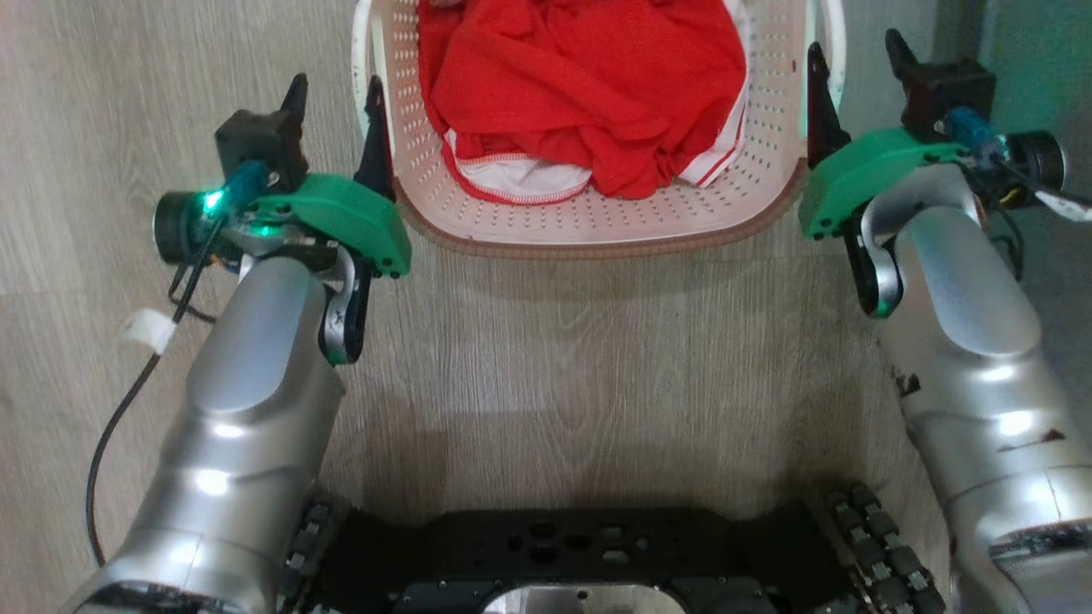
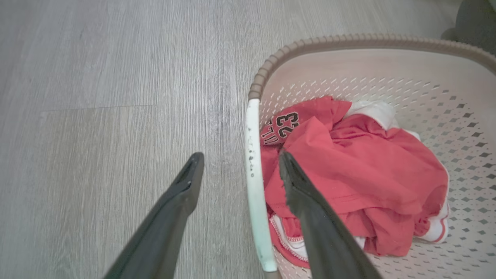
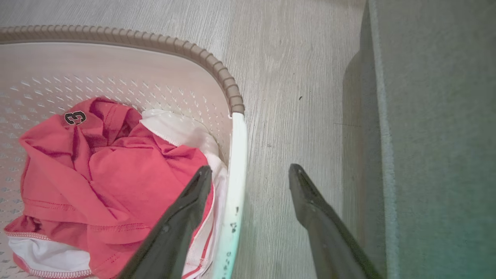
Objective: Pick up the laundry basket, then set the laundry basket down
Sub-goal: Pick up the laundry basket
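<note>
Losing the far end of the laundry basket (image 1: 597, 226) and red jersey (image 1: 589, 85) past the head view's top edge. Burying most of the basket floor under the jersey. Cropping a dark shape (image 2: 478, 19) at the left wrist view's top right corner, too little to identify.

Looks like a home; which room, can't tell. Evidence: pale grey wood-grain plank floor (image 1: 554, 341), laundry basket (image 1: 597, 232) holding a crumpled red sports jersey (image 1: 589, 85) with white trim and a printed number. Grey fabric-covered panel (image 3: 438, 135) stands on the floor near the basket, maybe a sofa or bed side, can't confirm.
</note>
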Motion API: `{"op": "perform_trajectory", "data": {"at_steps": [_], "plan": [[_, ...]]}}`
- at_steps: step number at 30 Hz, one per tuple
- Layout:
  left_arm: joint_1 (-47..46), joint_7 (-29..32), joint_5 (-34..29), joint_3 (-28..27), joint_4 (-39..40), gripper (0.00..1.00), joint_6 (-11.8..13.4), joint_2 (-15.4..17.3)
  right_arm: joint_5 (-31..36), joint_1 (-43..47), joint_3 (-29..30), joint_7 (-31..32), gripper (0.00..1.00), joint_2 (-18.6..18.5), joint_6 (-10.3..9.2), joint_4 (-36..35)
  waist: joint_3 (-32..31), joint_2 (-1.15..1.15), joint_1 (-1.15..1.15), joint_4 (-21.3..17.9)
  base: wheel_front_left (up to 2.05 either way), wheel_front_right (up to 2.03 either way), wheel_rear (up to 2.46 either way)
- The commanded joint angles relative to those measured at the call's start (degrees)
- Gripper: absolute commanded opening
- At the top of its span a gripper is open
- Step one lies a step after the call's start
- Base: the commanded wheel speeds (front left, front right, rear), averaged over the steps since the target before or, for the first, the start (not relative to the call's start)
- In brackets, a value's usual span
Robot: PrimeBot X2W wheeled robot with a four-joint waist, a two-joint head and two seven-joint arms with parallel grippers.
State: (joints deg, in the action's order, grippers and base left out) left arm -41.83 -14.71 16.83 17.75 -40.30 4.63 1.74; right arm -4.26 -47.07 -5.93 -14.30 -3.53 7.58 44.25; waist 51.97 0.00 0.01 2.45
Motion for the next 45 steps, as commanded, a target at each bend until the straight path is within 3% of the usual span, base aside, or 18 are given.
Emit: {"op": "perform_trajectory", "data": {"at_steps": [1, 22, 23, 25, 26, 27, 29, 30, 31, 32, 45], "plan": [[0.0, -0.3, 0.4, -0.9, 0.3, 1.0, 0.2, 1.1, -0.5, 0.7, -1.3, -0.7, 1.0, 0.7, -0.09, -0.6, 1.0, 0.0, -0.01, 0.1, 0.0, 0.0, 0.0], [-9.3, -0.3, 3.2, 5.4, -11.9, 0.99, -0.2, 1.1, -5.3, -6.8, -4.8, -0.7, 0.97, 0.7, -0.09, 7.9, 5.7, 0.0, -0.01, -0.5, 0.0, 0.0, 0.0], [-9.5, -0.3, 3.4, 5.7, -12.1, 0.95, -0.1, 1.1, -5.5, -7.1, -4.9, -0.7, 0.92, 0.7, -0.09, 8.0, 5.8, 0.0, -0.01, -0.5, 0.0, 0.0, 0.0], [-9.8, -0.3, 3.8, 6.2, -12.3, 0.8, 0.1, 1.1, -5.7, -7.4, -5.3, -0.7, 0.62, 0.7, -0.09, 8.3, 5.9, 0.0, -0.01, -0.5, 0.0, 0.0, 0.0], [-9.9, -0.3, 3.9, 6.4, -12.4, 0.66, 0.1, 1.1, -5.9, -7.6, -5.5, -0.7, 0.49, 0.7, -0.09, 8.5, 6.0, 0.0, -0.01, -0.5, 0.0, 0.0, 0.0], [-10.0, -0.3, 4.0, 6.7, -12.7, 0.49, 0.2, 1.1, -6.0, -7.7, -5.7, -0.7, 0.45, 0.7, -0.09, 8.7, 6.0, 0.0, -0.01, -0.5, 0.0, 0.0, 0.0], [-10.3, -0.3, 4.2, 7.3, -13.1, 0.24, 0.4, 1.1, -6.3, -8.0, -6.2, -0.7, 0.34, 0.7, -0.09, 8.9, 6.0, 0.0, -0.01, -0.5, 0.0, 0.0, 0.0], [-10.4, -0.3, 4.3, 7.6, -13.3, 0.0, 0.5, 1.1, -6.5, -8.0, -6.5, -0.7, 0.24, 0.7, -0.09, 9.1, 6.0, 0.0, -0.01, -0.5, 0.0, 0.0, 0.0], [-10.5, -0.3, 4.5, 7.8, -13.4, 0.0, 0.6, 1.1, -6.7, -8.0, -6.9, -0.7, 0.05, 0.7, -0.09, 9.4, 5.9, 0.0, -0.01, -0.5, 0.0, 0.0, 0.0], [-10.5, -0.3, 4.6, 8.0, -13.6, 0.0, 0.6, 1.1, -6.9, -8.1, -7.2, -0.7, 0.0, 0.7, -0.09, 9.7, 5.8, 0.0, -0.01, -0.5, 0.0, 0.0, 0.0], [-9.6, -0.3, 5.9, 10.0, -14.9, 0.0, 1.1, 1.1, -8.9, -7.6, -8.6, -0.7, 0.0, 0.7, -0.09, 11.9, 3.0, 0.0, -0.01, -0.7, 0.0, 0.0, 0.0]]}}
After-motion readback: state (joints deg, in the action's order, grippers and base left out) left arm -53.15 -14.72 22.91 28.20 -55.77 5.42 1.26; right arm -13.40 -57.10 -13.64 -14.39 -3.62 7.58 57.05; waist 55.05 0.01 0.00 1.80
